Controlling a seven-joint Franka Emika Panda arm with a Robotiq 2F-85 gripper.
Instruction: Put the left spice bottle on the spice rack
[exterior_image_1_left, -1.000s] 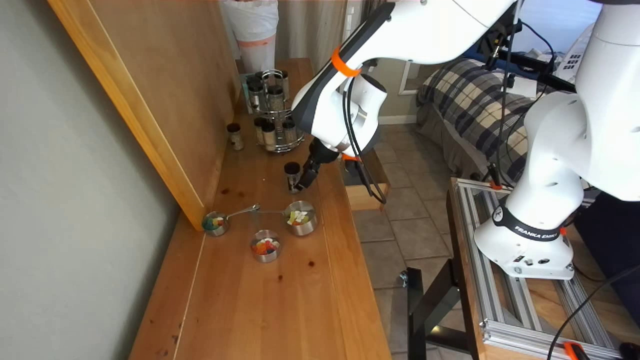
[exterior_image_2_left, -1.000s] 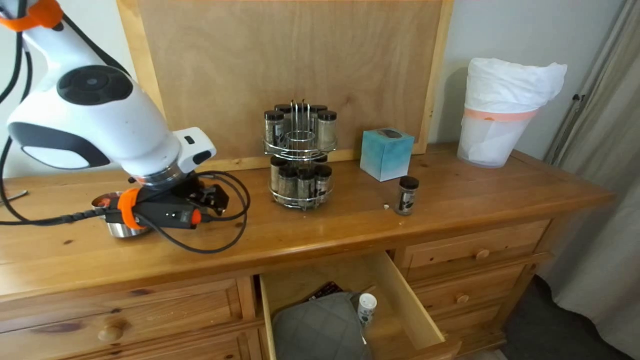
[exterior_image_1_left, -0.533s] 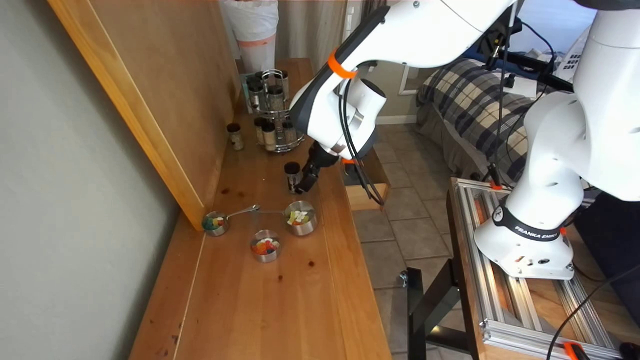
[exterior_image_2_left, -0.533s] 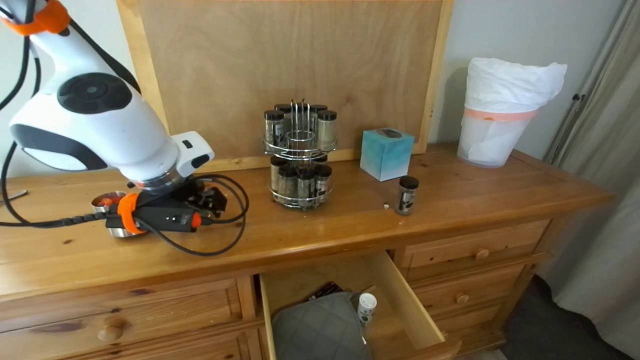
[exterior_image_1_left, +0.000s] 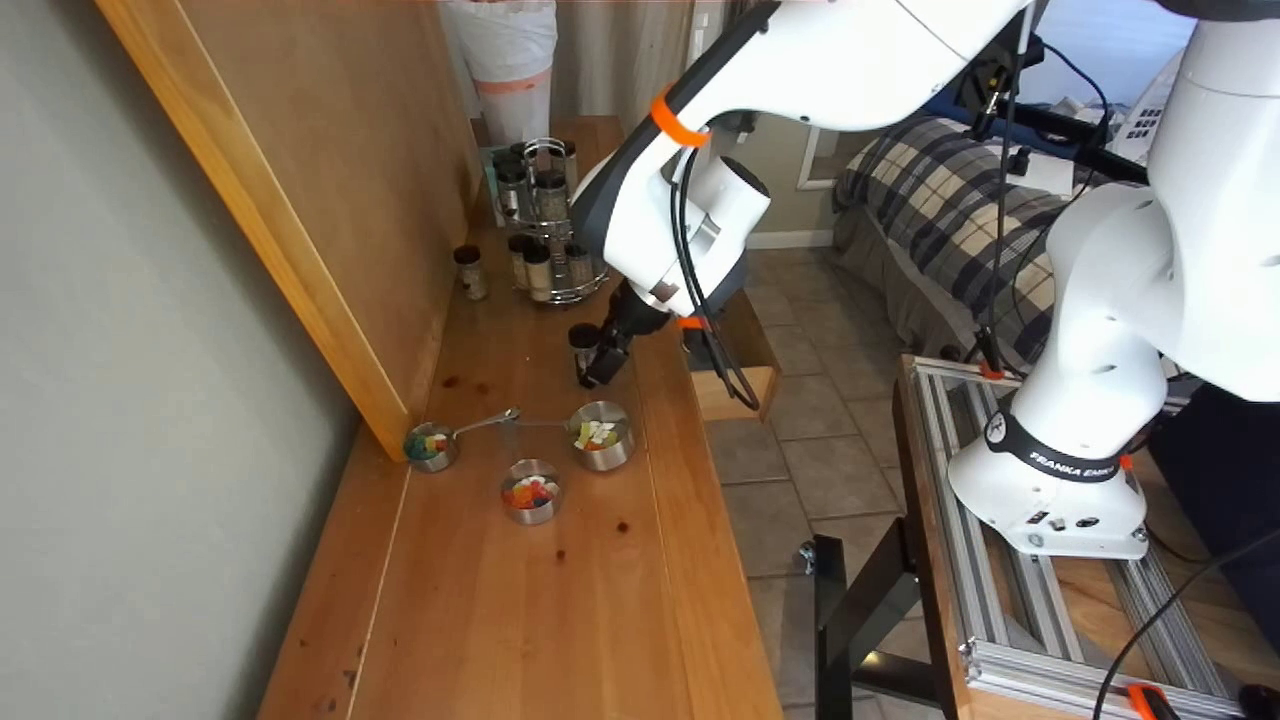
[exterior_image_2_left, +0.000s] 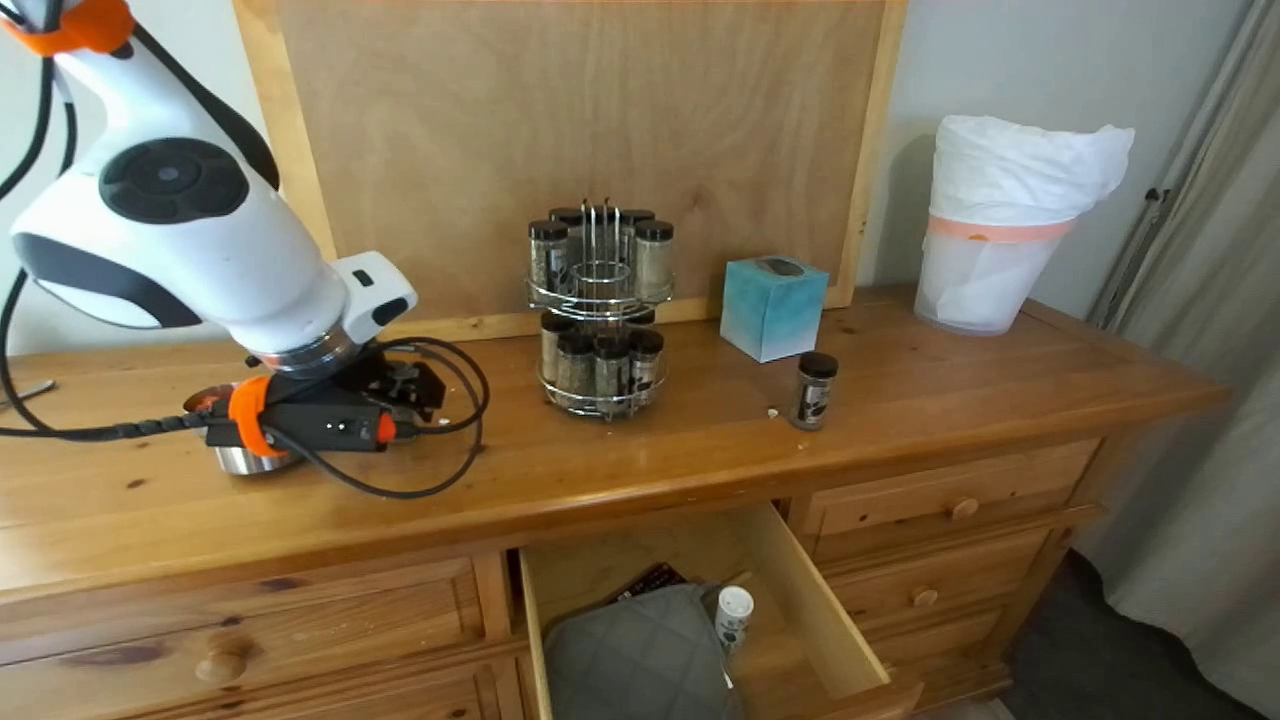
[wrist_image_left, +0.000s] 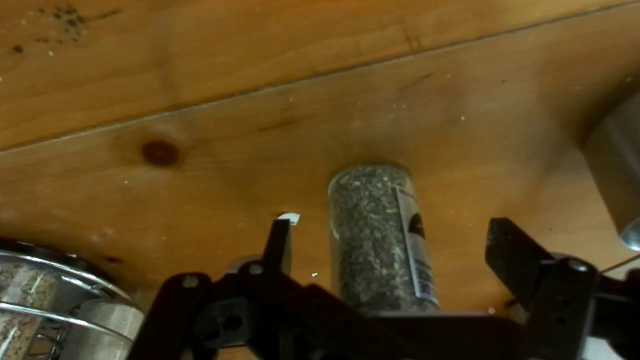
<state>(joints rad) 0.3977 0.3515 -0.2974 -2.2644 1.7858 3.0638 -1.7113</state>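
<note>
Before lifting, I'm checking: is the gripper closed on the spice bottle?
No, the wrist view shows the gripper open, with gaps either side of the spice bottle.

Grey-flecked spice bottle (wrist_image_left: 372, 240), black fingers (wrist_image_left: 515, 255)

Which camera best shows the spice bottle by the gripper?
The wrist view: the spice bottle appears largest, framed by the jaws of the open gripper, label visible, top unclear. In an exterior view its dark cap shows, body partly covered; in an exterior view black wrist hardware seems to hide it.
</note>
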